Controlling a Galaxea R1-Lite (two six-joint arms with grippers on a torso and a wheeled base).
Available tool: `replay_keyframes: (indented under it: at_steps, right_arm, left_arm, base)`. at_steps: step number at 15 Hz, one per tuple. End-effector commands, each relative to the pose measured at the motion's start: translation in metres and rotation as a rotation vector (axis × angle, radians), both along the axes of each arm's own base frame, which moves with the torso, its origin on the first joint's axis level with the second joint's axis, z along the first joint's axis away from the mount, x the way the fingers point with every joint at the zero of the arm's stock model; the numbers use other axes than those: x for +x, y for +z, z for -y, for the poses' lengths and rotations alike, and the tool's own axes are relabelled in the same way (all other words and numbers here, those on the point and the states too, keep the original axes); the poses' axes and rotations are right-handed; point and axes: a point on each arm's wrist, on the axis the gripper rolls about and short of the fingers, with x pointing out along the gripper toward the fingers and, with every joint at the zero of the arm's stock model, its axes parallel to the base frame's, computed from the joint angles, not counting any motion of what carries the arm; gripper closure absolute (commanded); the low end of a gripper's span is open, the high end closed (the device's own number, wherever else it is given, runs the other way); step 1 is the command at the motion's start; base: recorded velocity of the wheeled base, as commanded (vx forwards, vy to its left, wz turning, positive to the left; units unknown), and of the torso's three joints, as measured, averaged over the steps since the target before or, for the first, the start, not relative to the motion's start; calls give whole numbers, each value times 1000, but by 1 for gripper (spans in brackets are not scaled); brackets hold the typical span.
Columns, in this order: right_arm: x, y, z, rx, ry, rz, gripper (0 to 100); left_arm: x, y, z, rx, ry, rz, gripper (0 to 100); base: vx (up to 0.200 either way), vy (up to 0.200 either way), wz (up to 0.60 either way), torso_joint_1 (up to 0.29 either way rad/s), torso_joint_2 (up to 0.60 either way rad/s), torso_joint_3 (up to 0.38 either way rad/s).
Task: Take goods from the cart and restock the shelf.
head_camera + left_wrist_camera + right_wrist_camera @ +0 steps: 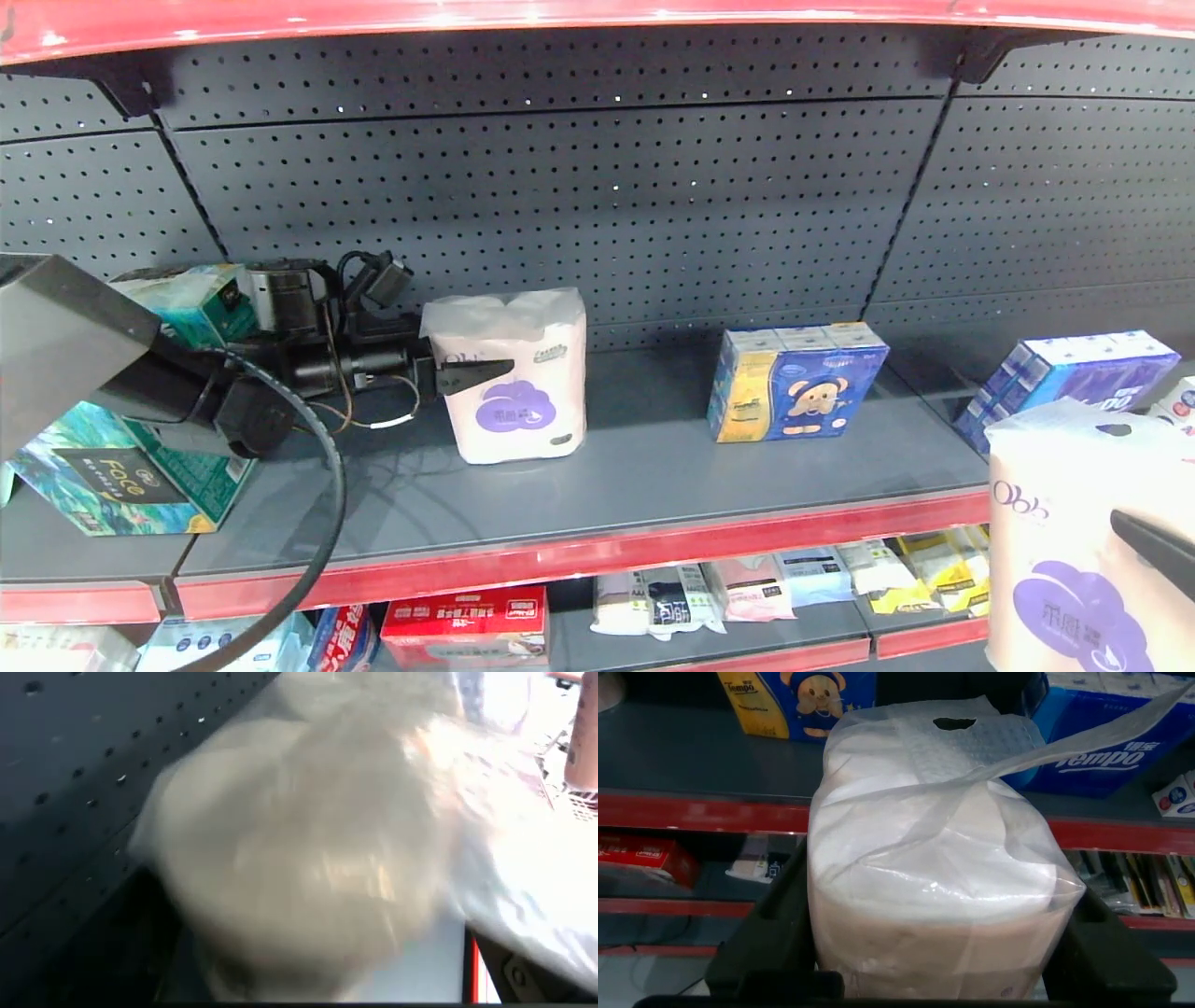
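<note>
A white toilet roll pack with a purple label (523,411) stands upright on the grey shelf (653,476), left of its middle. My left gripper (499,359) comes in from the left and is open around it, with one black finger (471,371) across its front; the other finger is hidden behind the pack. In the left wrist view the pack (318,849) sits very close to the camera. A second identical pack (1055,560) hangs low at the right, in front of the shelf, with my right gripper (938,952) shut on its sides (934,859).
A blue and yellow tissue pack (798,381) stands right of centre and a blue pack (1064,378) farther right. Green tissue boxes (121,467) fill the shelf's left end. Bare shelf lies between the white and blue-yellow packs. More goods (747,583) sit on the lower shelf.
</note>
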Motion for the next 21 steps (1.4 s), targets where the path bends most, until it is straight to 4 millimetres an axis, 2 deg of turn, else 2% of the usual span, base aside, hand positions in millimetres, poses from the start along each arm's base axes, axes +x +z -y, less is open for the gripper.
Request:
replay_keyframes:
  at_steps: [1, 7, 13, 14, 21]
  right_arm:
    - [1, -1, 0, 0, 1, -4, 100]
    - [2, -1, 0, 0, 1, -9, 100]
    - [2, -1, 0, 0, 1, -10, 100]
    - [3, -1, 0, 0, 1, -14, 100]
    - [4, -2, 0, 0, 1, -23, 100]
  left_arm:
    - [8, -5, 3, -2, -4, -2, 0]
    - [13, -6, 19, -12, -31, -9, 0]
    - [16, -13, 22, -9, -34, -24, 0]
    - [16, -14, 22, -7, -24, -23, 100]
    - [15, -14, 19, -8, -12, 13, 100]
  base:
    - [0, 0, 0, 0, 0, 0]
    - [0, 0, 0, 0, 0, 0]
    - [0, 0, 0, 0, 0, 0]
    - [0, 0, 0, 0, 0, 0]
    - [0, 0, 0, 0, 0, 0]
